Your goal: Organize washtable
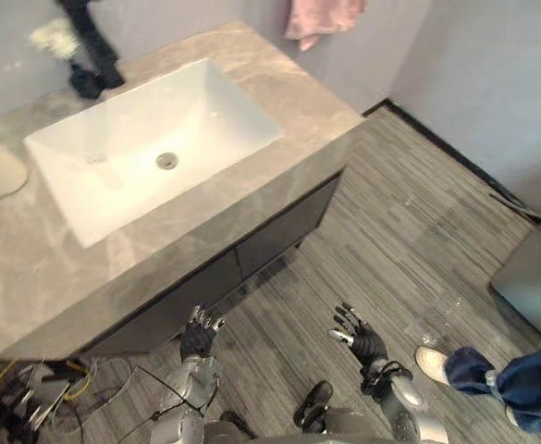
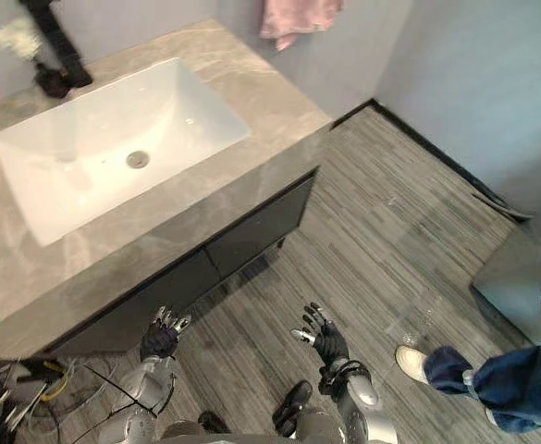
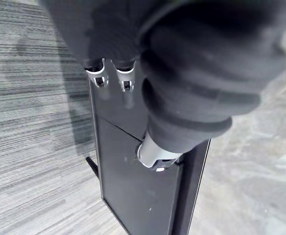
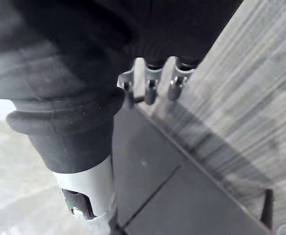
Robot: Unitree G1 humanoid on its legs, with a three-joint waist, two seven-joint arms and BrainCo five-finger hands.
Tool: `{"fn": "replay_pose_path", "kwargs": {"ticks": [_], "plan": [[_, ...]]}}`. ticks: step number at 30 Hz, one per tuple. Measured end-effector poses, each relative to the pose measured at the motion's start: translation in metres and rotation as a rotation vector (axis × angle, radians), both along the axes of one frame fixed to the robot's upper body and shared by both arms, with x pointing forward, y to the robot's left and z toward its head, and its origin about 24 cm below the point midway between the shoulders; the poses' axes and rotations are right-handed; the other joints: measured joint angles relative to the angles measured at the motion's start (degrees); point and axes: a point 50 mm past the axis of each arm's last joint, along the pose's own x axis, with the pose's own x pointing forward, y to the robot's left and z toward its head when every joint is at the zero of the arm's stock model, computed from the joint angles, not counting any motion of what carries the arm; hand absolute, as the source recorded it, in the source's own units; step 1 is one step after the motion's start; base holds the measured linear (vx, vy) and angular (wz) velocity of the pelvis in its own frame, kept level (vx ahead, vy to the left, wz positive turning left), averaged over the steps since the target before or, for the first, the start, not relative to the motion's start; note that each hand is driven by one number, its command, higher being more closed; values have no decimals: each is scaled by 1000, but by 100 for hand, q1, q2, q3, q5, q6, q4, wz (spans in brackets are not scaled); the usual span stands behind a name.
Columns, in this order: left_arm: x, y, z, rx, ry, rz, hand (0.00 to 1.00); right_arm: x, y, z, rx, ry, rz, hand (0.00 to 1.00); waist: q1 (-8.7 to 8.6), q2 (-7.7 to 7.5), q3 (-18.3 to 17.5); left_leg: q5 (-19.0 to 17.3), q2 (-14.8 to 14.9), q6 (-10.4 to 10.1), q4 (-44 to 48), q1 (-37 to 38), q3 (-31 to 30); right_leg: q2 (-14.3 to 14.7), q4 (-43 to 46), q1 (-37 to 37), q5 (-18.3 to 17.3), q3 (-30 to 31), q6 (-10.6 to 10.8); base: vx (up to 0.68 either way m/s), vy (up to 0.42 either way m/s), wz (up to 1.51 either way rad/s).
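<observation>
Currently left hand and right hand hang open, empty, low before the washtable. Its long axis follows the wall; its dark cabinet front faces the robot. A dark item, possibly a faucet, stands at its rear edge. Striped grey floor.

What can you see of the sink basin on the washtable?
The sink basin is a white rectangular bowl, smooth and glossy like ceramic, sunk into the grey marble-look washtable countertop, which surrounds it on all sides. Its walls slope down to a flat floor with a round metal drain near the middle. Its long side runs along the counter. Nothing seems to lie in it, and neither robot hand touches it.
</observation>
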Motion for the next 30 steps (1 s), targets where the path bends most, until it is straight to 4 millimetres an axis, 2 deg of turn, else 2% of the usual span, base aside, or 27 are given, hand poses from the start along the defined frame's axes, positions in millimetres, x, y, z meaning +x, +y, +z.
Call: {"fn": "replay_pose_path", "kwargs": {"ticks": [1,2,3,5,7,8,9,10,11,12,13,14,15,16,17,18,20,21,23,26,30], "plan": [[1,-7,0,-14,2,-10,0,-2,-9,0,-11,4,-23,0,-45,175,-28,143,-63,150,-507,-143,-1,63,-46,31,21,96,39,9,117,-64],[2,-11,0,-24,-1,-13,0,-2,-15,0,-24,3,-31,0,-55,237,11,249,-46,248,-685,-185,38,138,-51,41,24,155,51,-3,109,-56],[2,-12,-2,-32,7,-13,0,-4,-21,-1,-34,13,-49,0,-54,287,-2,238,1,190,-675,-67,92,188,-97,91,38,268,106,25,77,-33],[2,-10,-2,-21,18,-2,0,-9,-19,-2,-25,21,-60,0,-250,138,71,233,24,190,-569,147,153,281,-302,300,79,379,158,25,90,-33],[-2,-6,-5,-14,40,26,0,-8,-16,-2,-15,19,-65,0,-257,98,144,212,118,229,-237,327,47,344,-342,418,74,658,161,-20,76,-79],[-11,-3,-10,-18,68,62,0,-5,-14,2,-15,1,-61,0,-209,162,186,142,280,357,276,378,-574,431,-341,599,76,1026,154,1,66,-150],[-21,-1,-13,-23,92,85,0,-2,-13,6,-17,-23,-67,0,-144,250,253,106,424,450,1018,188,-1473,477,-338,711,61,1427,126,0,113,-167],[-23,-2,-14,-34,96,98,0,0,-12,8,-15,-31,-68,0,-101,267,264,-19,372,412,1166,90,-1951,477,-344,696,53,1603,119,10,170,-177],[-26,-5,-13,-50,95,109,0,5,-11,11,-17,-49,-66,0,-30,437,287,-343,130,281,1118,-93,-2911,517,-322,630,53,1977,124,-6,178,-167],[-25,-6,-10,-49,76,109,0,9,-8,13,-18,-57,-61,0,13,485,317,-574,-220,298,938,-268,-3672,542,-256,504,31,2408,99,-6,192,-169],[-26,-3,-8,-45,66,119,0,12,-5,14,-15,-62,-47,0,29,478,328,-658,-380,298,797,-340,-4089,542,-236,448,26,2640,106,-16,207,-163],[-26,0,-3,-43,44,138,0,14,0,15,-8,-70,-32,0,47,477,349,-668,-692,274,513,-454,-4817,554,-195,385,21,3005,118,-30,294,-166],[-28,2,1,-39,25,147,0,15,0,15,-10,-73,-29,0,65,586,369,-660,-900,126,10,-463,-5395,615,-49,292,-55,3325,243,-33,277,-167],[-28,2,2,-40,16,154,0,14,-1,13,-10,-63,-33,0,108,594,380,-735,-956,35,-24,-326,-5419,628,44,227,-66,3500,347,16,236,-130],[-28,5,4,-33,7,171,0,7,1,9,-1,-39,-42,0,63,572,346,-751,-1006,-6,-145,-209,-5217,627,233,161,-99,3742,434,107,178,-85],[-24,9,12,-24,-36,189,0,4,1,7,-2,-27,-42,0,18,448,328,-764,-1122,23,142,-237,-5160,631,317,67,-123,3806,465,122,154,-72],[-21,12,20,-13,-75,196,0,6,2,9,0,-36,-43,0,14,447,368,-777,-1176,5,434,-346,-5116,615,306,6,-84,4124,480,78,133,-80],[-20,11,22,-13,-84,194,0,8,3,13,1,-55,-46,0,-1,395,344,-782,-1170,6,503,-350,-4984,593,369,-89,-77,4279,478,85,156,-97],[-15,7,26,-15,-107,191,0,11,6,23,14,-101,-72,0,-4,448,379,-852,-1169,96,647,-317,-4697,615,490,-251,-59,4555,496,77,149,-99],[-14,6,30,-22,-122,195,0,9,14,24,57,-101,-94,0,2,456,386,-1037,-1092,242,677,-179,-4419,731,380,-271,-19,4930,561,69,94,-100],[-11,5,31,-15,-113,215,0,0,17,20,68,-77,-96,0,-41,339,356,-1100,-1207,306,65,179,-4038,786,110,-360,104,5359,715,89,75,-54]]}}
